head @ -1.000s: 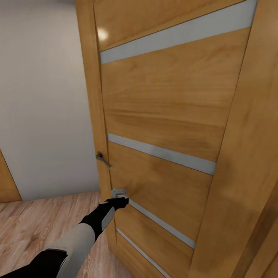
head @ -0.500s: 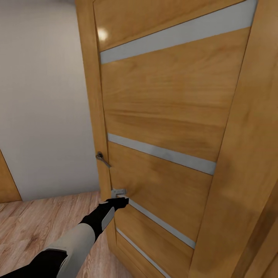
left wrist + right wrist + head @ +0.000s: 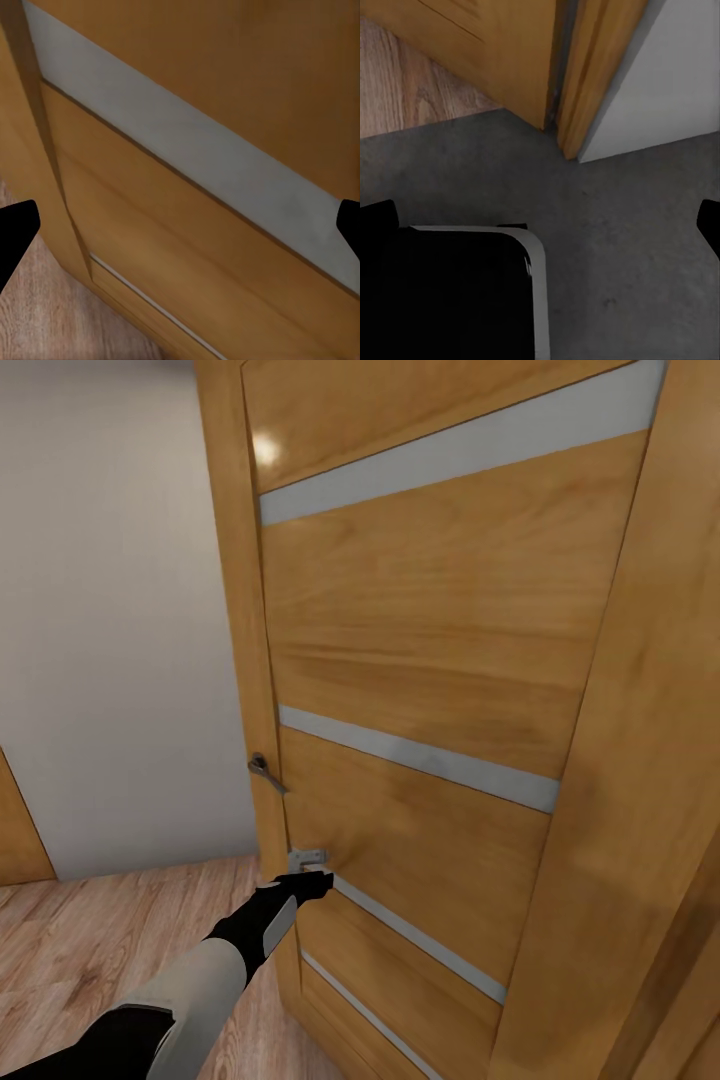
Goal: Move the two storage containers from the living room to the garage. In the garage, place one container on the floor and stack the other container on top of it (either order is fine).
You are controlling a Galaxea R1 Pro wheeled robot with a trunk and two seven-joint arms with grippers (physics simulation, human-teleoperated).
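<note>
**At the door, bins out of sight**

Nearest me, my left arm (image 3: 215, 960) reaches forward and my left pincer (image 3: 312, 884) sits at the free edge of the wooden door (image 3: 430, 660). In the left wrist view both fingertips (image 3: 16, 229) stand wide apart at the frame's sides with the door's grey inlay strip (image 3: 195, 146) between them, so that pincer is spread open and holds nothing. My right pincer (image 3: 547, 225) likewise shows its tips far apart, open and unladen, over dark grey concrete (image 3: 637, 232) beside a door jamb (image 3: 592, 67) and a white wall (image 3: 675, 67).

A little farther up the door edge is the lever handle (image 3: 266, 772). Beyond lie light wood planks (image 3: 90, 930) and a plain pale wall (image 3: 110, 610).

The two storage containers are not before me now, so I cannot say where they lie. I judge they will be light and stiff, with smooth flared walls that may slip. I would pinch one long rim near its middle, keeping the bin level. Their flat bottoms and flared walls should let one sit on the other readily.
</note>
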